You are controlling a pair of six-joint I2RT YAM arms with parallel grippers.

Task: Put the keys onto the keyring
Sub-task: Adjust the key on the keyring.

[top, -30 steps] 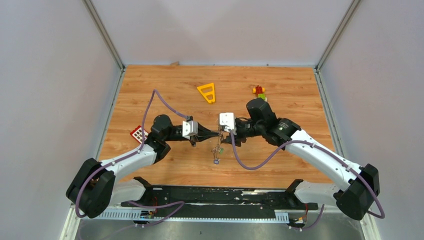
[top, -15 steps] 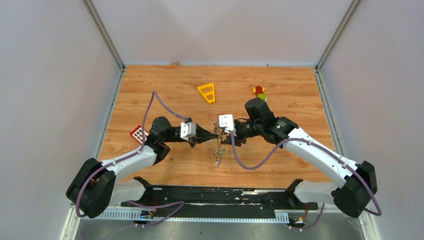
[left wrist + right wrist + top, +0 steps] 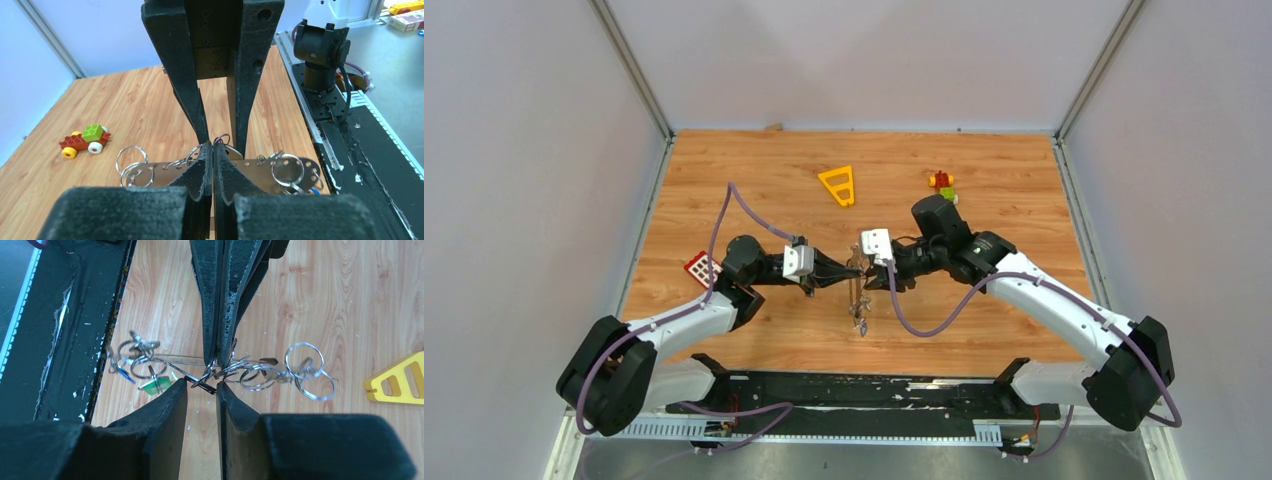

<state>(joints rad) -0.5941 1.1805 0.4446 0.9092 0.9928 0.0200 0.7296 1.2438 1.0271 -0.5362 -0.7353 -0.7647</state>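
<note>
Left gripper (image 3: 212, 155) clamping keyring (image 3: 859, 295), green key tag (image 3: 155, 385) right-wrist only

white arms (image 3: 1064, 310), black joints, looping purple cables (image 3: 934, 325), black hard pincer fingers (image 3: 197, 175)

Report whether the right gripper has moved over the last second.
Yes. In the top view the right gripper has shifted slightly left, its wrist farther from the toy block figure, toward the keyring pinched by the left gripper.
</note>
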